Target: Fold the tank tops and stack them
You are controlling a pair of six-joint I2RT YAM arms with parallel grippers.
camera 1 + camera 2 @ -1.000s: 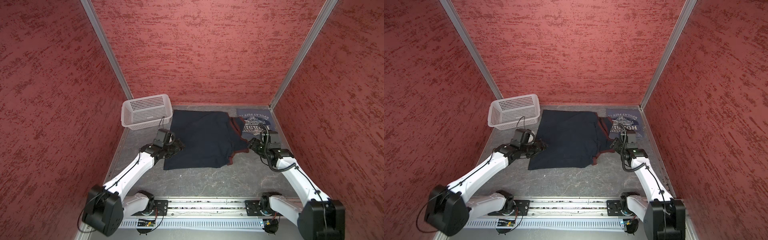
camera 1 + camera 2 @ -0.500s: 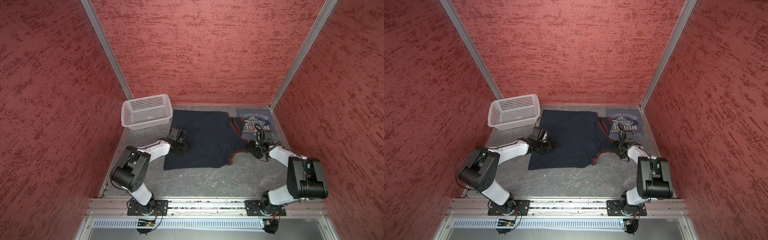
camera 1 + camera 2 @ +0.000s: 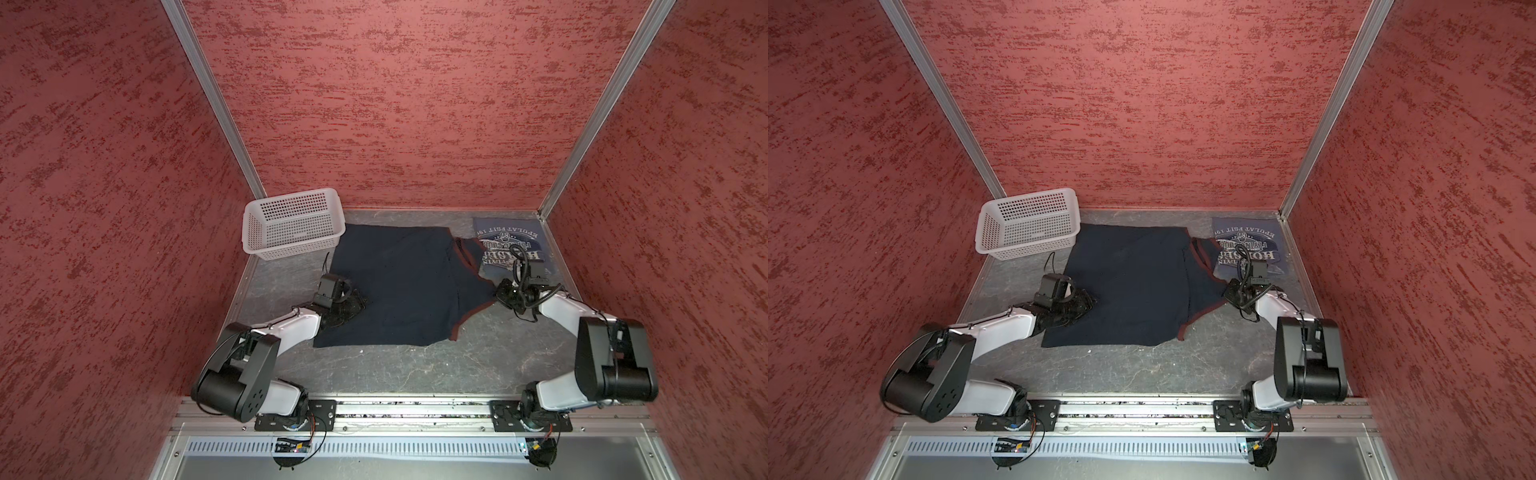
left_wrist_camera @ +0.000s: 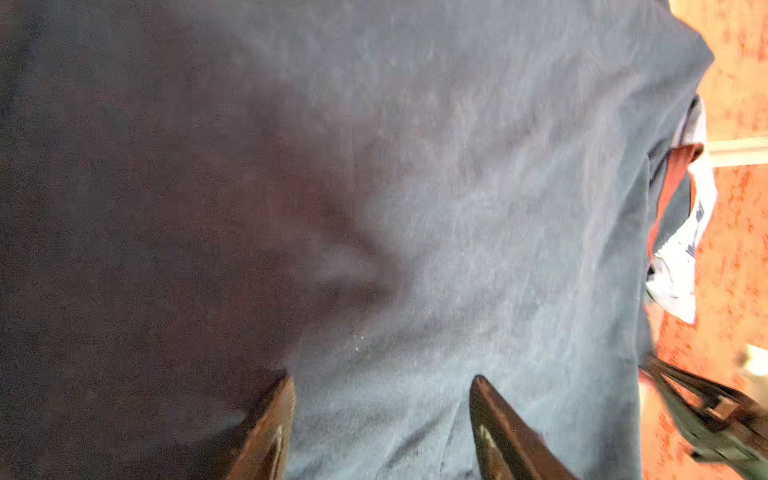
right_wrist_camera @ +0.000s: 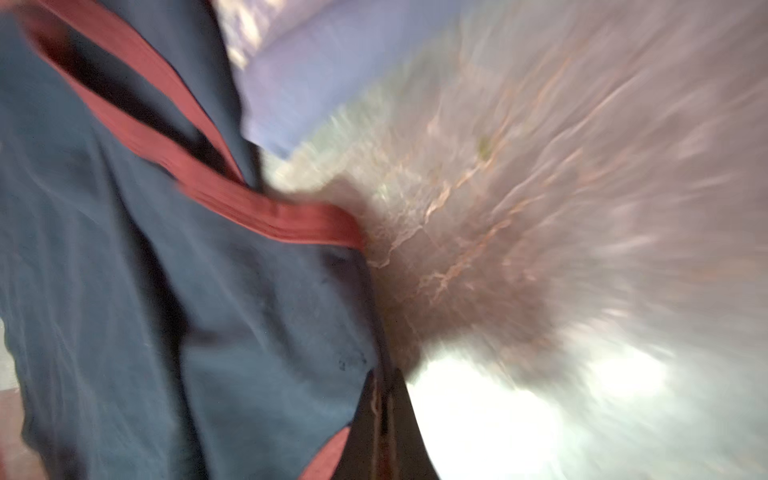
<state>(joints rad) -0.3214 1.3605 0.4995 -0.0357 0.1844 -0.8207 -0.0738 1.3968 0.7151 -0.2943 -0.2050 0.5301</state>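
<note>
Both top views looked down into a red-walled booth with a grey marbled table [image 3: 415, 365]. The navy tank top [image 3: 399, 291] lay spread flat at the centre of the frame, with its maroon-trimmed armholes turned to the right. The grey-blue tank top [image 3: 511, 245] sat in the upper right of the table as a compact rectangle with its printed lettering showing; it looked already folded and parked there, probably as the base of the stack. A white perforated basket [image 3: 291, 195] stood at the upper left, just beside the navy cloth and out of the working area.

The left gripper [image 3: 353, 305] rested low on the left edge of the navy tank top. In the left wrist view its jaws stood well apart [image 4: 382, 382] with plain cloth running between them and nothing pinched; it seemed positioned to take that edge. The right gripper [image 3: 500, 293] met the garment's right side. In the blurred right wrist view its jaws were pressed together [image 5: 384, 382] on the dark fabric, just below a strip of maroon trim [image 5: 270, 216].

Placed at opposite ends of the garment, the two arms appeared set to lift one side and lay it over the other. With only one end clamped, that fold did not look ready to begin.
</note>
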